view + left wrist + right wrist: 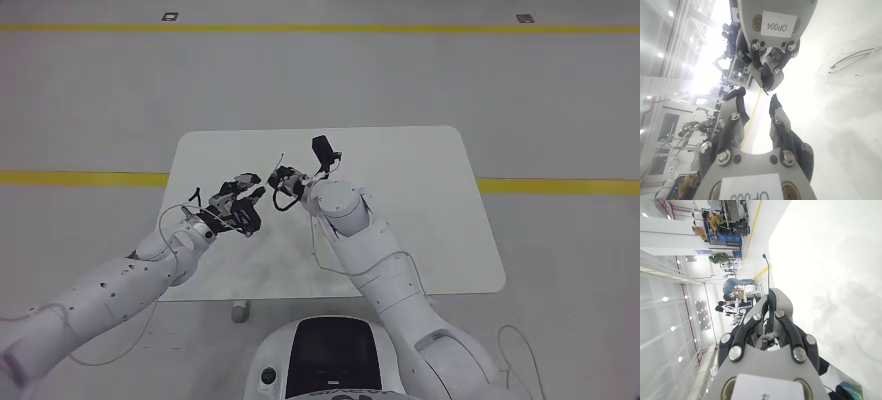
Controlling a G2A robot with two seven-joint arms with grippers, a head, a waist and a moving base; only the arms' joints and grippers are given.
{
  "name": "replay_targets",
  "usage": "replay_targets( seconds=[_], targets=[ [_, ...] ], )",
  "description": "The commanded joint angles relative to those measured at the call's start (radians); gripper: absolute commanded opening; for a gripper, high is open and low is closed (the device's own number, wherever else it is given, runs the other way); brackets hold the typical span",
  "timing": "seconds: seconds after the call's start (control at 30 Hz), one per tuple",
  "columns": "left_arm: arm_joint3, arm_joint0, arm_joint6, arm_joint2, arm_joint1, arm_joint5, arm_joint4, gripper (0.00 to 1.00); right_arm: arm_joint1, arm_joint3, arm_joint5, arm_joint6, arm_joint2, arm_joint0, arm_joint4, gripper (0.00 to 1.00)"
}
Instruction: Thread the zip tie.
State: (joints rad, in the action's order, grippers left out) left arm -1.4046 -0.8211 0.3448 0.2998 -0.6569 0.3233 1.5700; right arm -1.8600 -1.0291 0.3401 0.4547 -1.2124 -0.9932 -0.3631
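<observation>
A thin black zip tie (pixel 769 275) is held roughly level above the white table (pixel 420 200). My right gripper (pixel 769 299) is shut on its strap. The square head (pixel 764 256) stands free at the far end, and a short tail end (pixel 766 92) pokes out from the shut fingers. In the top view the tie (pixel 277 165) is a fine line running from the right gripper (pixel 280 183). My left gripper (pixel 756 94) faces it tip to tip, open, with nothing between its fingers. One of its fingertips (pixel 773 96) is just beside the tail end. From above, the left gripper (pixel 252 202) sits close beside the right one.
Two more thin black ties (pixel 849 59) lie flat on the table, off to one side of the grippers. Both grippers hover over the table's left half, near its far left corner (pixel 190 145). Beyond that edge is bare floor with a yellow line (pixel 80 178).
</observation>
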Motion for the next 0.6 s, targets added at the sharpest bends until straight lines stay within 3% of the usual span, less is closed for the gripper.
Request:
replay_targets(
  seconds=[0.0, 0.57],
  targets=[
    [0.002, 0.004, 0.0, -0.005, -0.001, 0.0, 0.0, 0.2, 0.002, -0.002, 0.0, 0.003, 0.005, -0.001, 0.004, 0.0],
    [0.009, 0.02, 0.003, -0.029, -0.007, 0.0, 0.0, 0.27, 0.014, -0.008, -0.002, 0.0, 0.033, 0.0, 0.054, 0.0]
  ],
)
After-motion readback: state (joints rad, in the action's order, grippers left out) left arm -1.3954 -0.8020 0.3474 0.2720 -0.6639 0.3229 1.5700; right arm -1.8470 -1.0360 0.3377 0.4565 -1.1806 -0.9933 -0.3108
